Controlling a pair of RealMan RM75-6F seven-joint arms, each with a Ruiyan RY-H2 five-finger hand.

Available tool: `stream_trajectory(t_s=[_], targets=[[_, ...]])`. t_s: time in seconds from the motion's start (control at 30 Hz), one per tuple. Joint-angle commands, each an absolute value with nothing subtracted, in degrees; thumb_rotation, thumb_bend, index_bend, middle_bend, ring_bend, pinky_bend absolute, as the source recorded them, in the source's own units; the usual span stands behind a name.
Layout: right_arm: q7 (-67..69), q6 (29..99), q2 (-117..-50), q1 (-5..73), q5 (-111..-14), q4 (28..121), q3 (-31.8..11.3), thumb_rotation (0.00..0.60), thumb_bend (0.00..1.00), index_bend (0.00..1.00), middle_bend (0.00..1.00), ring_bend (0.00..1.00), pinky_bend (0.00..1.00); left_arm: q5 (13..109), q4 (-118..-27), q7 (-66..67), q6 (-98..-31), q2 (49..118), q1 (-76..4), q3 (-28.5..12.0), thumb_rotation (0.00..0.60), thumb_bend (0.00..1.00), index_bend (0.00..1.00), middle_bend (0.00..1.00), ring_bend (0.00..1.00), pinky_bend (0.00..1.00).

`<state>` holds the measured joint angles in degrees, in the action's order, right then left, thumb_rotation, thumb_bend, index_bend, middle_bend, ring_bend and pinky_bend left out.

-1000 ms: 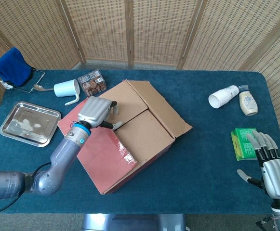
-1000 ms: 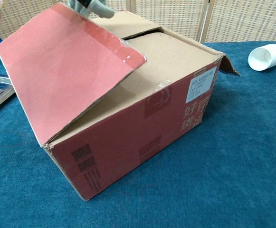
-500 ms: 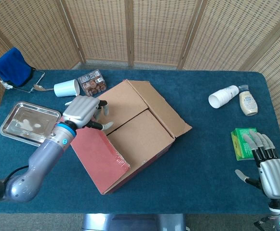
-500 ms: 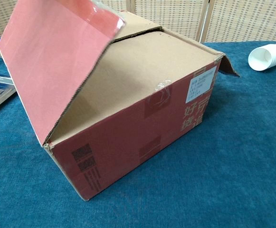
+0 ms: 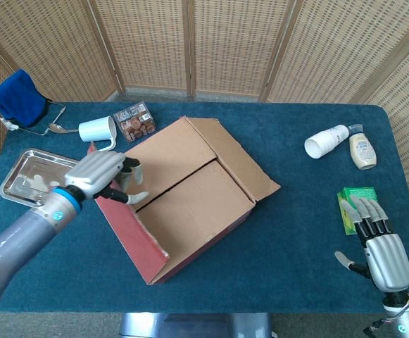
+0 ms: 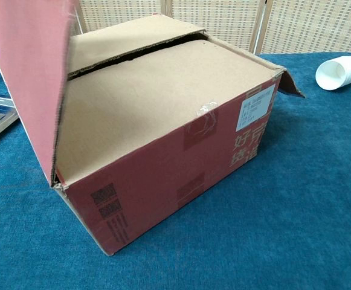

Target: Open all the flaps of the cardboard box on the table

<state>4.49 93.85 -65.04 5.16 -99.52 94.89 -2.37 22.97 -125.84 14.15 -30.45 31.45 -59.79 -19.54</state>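
Note:
The cardboard box [image 5: 215, 234] [image 6: 181, 157], red outside and brown inside, sits at the table's middle. Its left outer flap [image 5: 125, 227] [image 6: 27, 78] stands almost upright. My left hand [image 5: 100, 173] holds this flap's top edge, fingers hooked over it toward the box; the chest view does not show the hand. The right outer flap [image 5: 243, 158] [image 6: 289, 84] is folded outward. Two brown inner flaps [image 5: 183, 183] [image 6: 163, 78] lie flat and meet along a seam. My right hand [image 5: 380, 243] is open at the table's near right, empty.
A metal tray [image 5: 28, 176] lies just left of my left hand. A white mug [image 5: 97, 130], a brown packet [image 5: 135, 121], a spoon [image 5: 60, 128] and blue cloth [image 5: 17, 95] are at the back left. A tipped white cup [image 5: 327, 141] [image 6: 341, 71], a bottle [image 5: 362, 149] and a green packet [image 5: 352, 210] are on the right.
My left hand has moved left and swung the left outer flap up from lying over the box to nearly upright, uncovering the inner flaps. The right hand has shifted slightly.

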Motion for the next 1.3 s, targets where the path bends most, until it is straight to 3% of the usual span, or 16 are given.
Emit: stream_trajectory(t_s=[0.03, 0.2, 0.4, 0.77, 0.9, 1.1, 1.3], targets=[[4.5, 94.2, -65.0, 5.1, -99.6, 95.1, -2.5, 0.600, 0.10, 0.00, 0.00, 0.00, 0.00, 26.6, -127.5, 9.8, -25.4, 25.5, -57.1, -20.2, 0.381, 0.00, 0.48, 0.72, 0.59, 0.51], [4.8, 94.5, -64.9, 5.0, -99.6, 95.3, -2.5, 0.600, 0.10, 0.00, 0.00, 0.00, 0.00, 32.2, -127.9, 5.0, -21.4, 20.0, -52.9, -21.3, 0.378, 0.00, 0.48, 0.72, 0.59, 0.51], [4.9, 94.6, -64.8, 5.0, -99.8, 95.6, -2.4, 0.600, 0.10, 0.00, 0.00, 0.00, 0.00, 38.6, -126.5, 0.8, -19.0, 18.3, -48.2, -21.3, 0.378, 0.00, 0.47, 0.71, 0.59, 0.51], [5.2, 94.9, -64.5, 4.9, -100.0, 95.9, -2.3, 0.600, 0.10, 0.00, 0.00, 0.00, 0.00, 50.5, -121.9, -1.0, -18.9, 25.2, -41.3, -16.4, 0.381, 0.00, 0.45, 0.70, 0.58, 0.50], [5.1, 94.9, -64.5, 4.8, -100.3, 96.0, -2.1, 0.600, 0.11, 0.00, 0.00, 0.00, 0.00, 52.6, -119.5, 0.3, -19.2, 28.2, -41.0, -13.7, 0.376, 0.00, 0.44, 0.67, 0.55, 0.44], [5.3, 94.8, -64.5, 4.9, -100.1, 96.1, -2.1, 0.600, 0.12, 0.00, 0.00, 0.00, 0.00, 56.9, -119.6, 2.5, -28.5, 32.1, -39.5, -12.6, 0.384, 0.00, 0.40, 0.53, 0.36, 0.33], [5.8, 94.7, -64.3, 4.9, -100.1, 96.1, -2.1, 0.600, 0.12, 0.00, 0.00, 0.00, 0.00, 65.5, -119.6, 3.5, -40.4, 38.0, -36.8, -13.5, 0.376, 0.00, 0.34, 0.30, 0.16, 0.20]])
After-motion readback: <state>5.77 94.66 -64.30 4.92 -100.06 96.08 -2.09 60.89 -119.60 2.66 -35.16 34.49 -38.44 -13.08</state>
